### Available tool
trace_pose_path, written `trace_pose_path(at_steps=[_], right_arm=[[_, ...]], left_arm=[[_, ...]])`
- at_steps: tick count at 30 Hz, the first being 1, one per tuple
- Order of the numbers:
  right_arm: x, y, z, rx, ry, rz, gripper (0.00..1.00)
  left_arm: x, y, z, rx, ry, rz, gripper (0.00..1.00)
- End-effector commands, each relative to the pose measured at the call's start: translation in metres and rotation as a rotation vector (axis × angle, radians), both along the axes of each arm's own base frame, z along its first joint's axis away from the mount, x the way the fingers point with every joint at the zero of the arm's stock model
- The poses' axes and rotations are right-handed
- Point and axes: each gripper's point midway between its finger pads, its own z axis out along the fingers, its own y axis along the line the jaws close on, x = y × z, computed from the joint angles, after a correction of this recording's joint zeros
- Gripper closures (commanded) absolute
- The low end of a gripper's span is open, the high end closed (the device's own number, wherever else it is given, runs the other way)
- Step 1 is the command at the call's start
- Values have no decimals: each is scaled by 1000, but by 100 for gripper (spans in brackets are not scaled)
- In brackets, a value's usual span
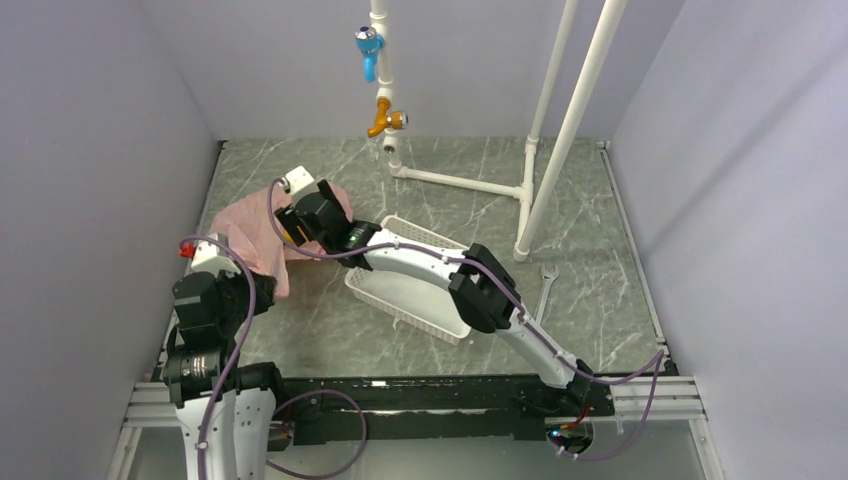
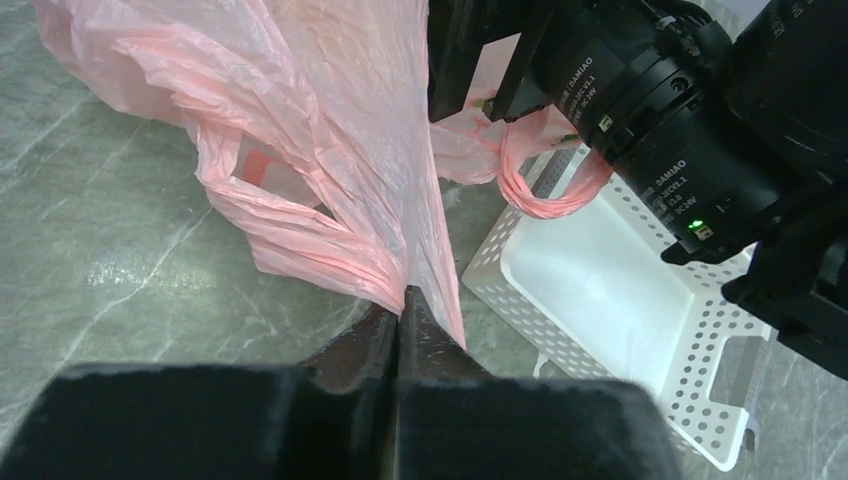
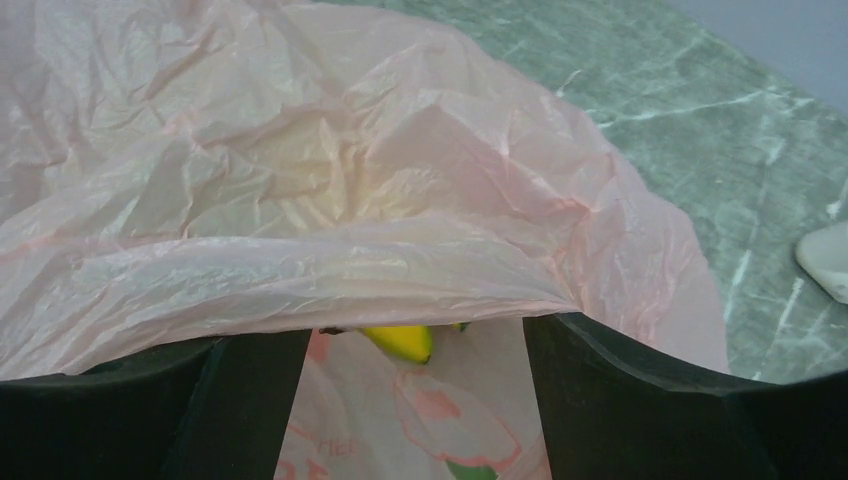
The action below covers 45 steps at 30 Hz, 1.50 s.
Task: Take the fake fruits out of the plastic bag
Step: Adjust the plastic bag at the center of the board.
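Note:
The pink plastic bag (image 1: 255,222) lies crumpled at the table's left, beside the white basket. My left gripper (image 2: 404,300) is shut on a gathered edge of the bag (image 2: 330,150) and shows in the top view (image 1: 268,288) at the bag's near corner. My right gripper (image 3: 415,400) is open, with both fingers inside the bag's mouth and the upper layer (image 3: 300,200) draped over them. In the top view it (image 1: 300,218) sits over the bag. A yellow banana tip (image 3: 402,341) shows between the fingers, deeper in. The other fruits are hidden.
The white slotted basket (image 1: 372,291) lies under my right arm, also in the left wrist view (image 2: 600,290). A wrench (image 1: 545,285) lies to its right. White pipes (image 1: 540,190) stand at the back. Walls close in on both sides. A small red thing (image 1: 186,248) shows by my left arm.

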Motion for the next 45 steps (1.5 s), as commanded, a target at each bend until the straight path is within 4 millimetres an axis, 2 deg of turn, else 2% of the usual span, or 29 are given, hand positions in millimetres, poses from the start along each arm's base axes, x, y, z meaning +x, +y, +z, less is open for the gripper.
trace_pose_path(at_steps=[1,3,4,5,8,12,15,16,20,24,26,29,31,38,45], right_arm=[[-20,8,56,111,2,102,20],[-34,11,55,148,50,149,20],[-39,11,55,169,72,164,20],[-44,11,56,189,92,172,20],[-56,8,61,254,147,192,20],[-70,0,74,357,230,225,21],[-77,-10,87,436,284,251,22],[-79,-14,89,459,308,260,22],[-78,-37,98,564,418,273,25],[-82,-66,106,635,488,294,26],[-84,-79,108,640,490,280,26],[-93,-90,109,631,493,297,26],[-98,-95,113,629,484,310,27],[-101,-123,122,618,396,255,26],[-102,-141,130,650,345,233,26]], left_arm=[[2,0,11,4,-35,-2,80],[0,1,13,9,-32,4,47],[-2,2,17,14,-37,11,36],[-3,3,21,22,-50,18,29],[-9,6,45,45,-124,42,24],[-10,25,78,100,-195,142,29],[5,17,103,132,-287,64,30],[12,11,104,129,-278,16,29],[36,7,87,116,-147,-58,30],[59,1,65,111,-61,-149,37],[70,-3,56,119,-15,-196,36],[86,11,39,264,111,-126,31],[94,12,29,385,194,-102,29],[108,17,-15,612,418,-76,19],[114,15,-46,764,550,-112,19]])
